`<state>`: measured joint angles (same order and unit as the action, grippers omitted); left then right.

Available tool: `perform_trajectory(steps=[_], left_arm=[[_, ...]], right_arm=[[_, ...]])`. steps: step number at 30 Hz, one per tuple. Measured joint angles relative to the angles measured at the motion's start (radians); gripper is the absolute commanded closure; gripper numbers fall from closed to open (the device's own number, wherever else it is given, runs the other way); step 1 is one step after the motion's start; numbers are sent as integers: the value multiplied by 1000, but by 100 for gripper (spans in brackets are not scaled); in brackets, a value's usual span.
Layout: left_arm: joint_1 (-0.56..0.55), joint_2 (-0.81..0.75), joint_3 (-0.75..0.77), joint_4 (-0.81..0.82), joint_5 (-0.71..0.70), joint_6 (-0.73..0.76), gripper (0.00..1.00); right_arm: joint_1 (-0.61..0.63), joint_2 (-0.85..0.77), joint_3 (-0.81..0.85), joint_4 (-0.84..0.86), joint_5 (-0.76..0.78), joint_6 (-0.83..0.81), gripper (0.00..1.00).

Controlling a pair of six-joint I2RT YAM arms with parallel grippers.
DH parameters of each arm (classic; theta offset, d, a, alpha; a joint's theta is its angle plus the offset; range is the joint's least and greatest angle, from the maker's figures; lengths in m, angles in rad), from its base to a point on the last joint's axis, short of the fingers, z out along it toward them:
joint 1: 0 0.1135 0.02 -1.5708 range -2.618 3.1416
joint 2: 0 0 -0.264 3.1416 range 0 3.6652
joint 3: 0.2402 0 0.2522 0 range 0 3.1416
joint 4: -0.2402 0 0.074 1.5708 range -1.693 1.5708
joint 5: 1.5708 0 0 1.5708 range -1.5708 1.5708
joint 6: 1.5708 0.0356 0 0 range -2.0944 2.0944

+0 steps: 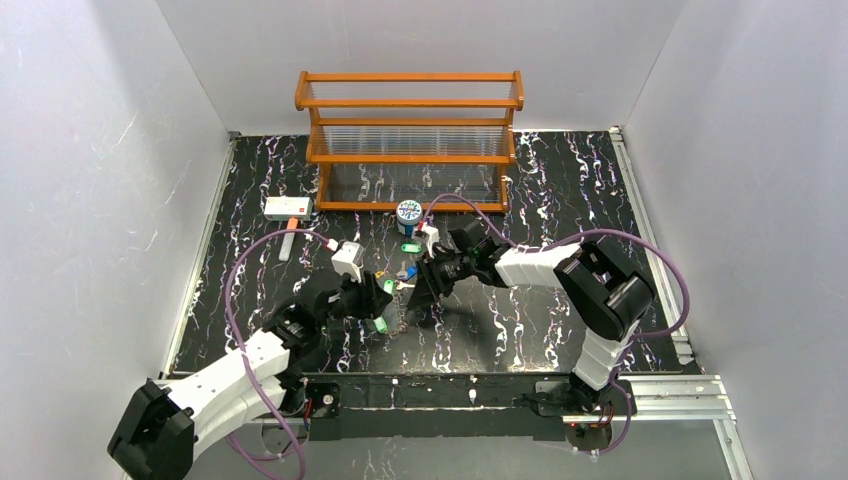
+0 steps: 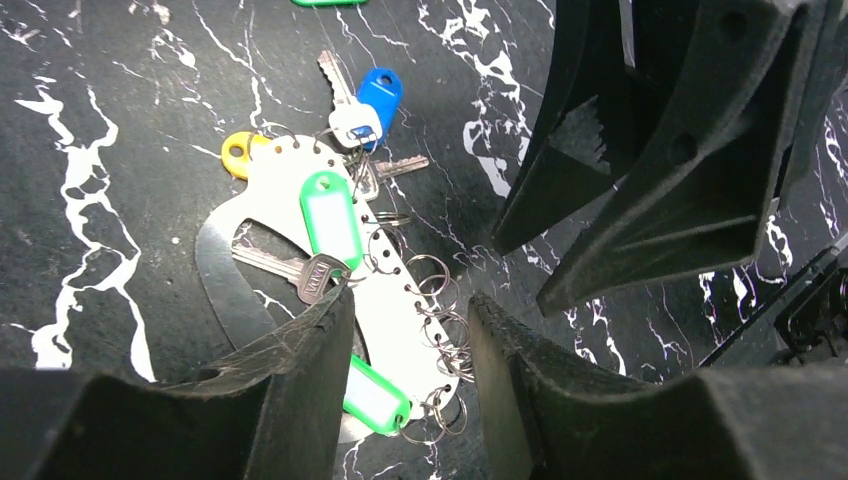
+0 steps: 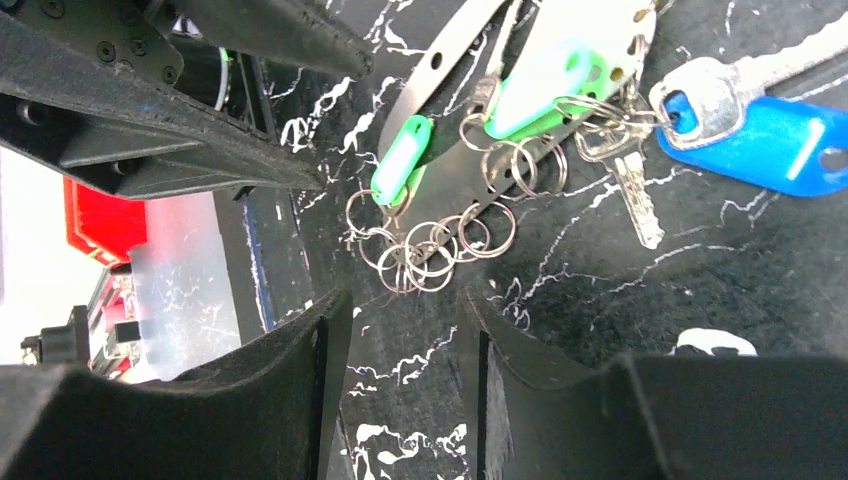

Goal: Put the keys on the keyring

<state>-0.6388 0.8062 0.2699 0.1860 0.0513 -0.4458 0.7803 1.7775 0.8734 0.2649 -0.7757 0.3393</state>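
The keyring is a whitish flat loop lying on the black marbled table, with holes and small split rings along one edge. On it lie two green-tagged keys. A blue key and a yellow one sit at its far end. My left gripper is open, its fingers hovering above the loop without pinching it. My right gripper is open and empty, just short of the split rings. Both grippers meet over the key pile.
One green-tagged key lies apart behind the pile. A blue-and-white can stands in front of a wooden rack at the back. A white box with a red mark sits at the back left.
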Motion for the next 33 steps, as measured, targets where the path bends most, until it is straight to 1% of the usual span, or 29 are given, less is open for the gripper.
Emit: perform_trajectory(steps=[2,5,13,16,28,33], left_arm=[[0,19,0,12,16,0,61],[0,58,0,32,47,-1,63],[0,130,-13,120,148,27,70],[0,145,-19,137,173,47,71],[-3,155,-19,148,170,69,71],[-5,132,-19,135,156,72,74]], right_arm=[[-2,3,2,-18,15,-2,59],[-1,26,18,-40,19,1,61],[0,101,43,-63,14,11,61],[0,119,61,-90,14,17,61],[0,228,191,-94,-14,128,56],[0,244,224,-69,-31,165,55]])
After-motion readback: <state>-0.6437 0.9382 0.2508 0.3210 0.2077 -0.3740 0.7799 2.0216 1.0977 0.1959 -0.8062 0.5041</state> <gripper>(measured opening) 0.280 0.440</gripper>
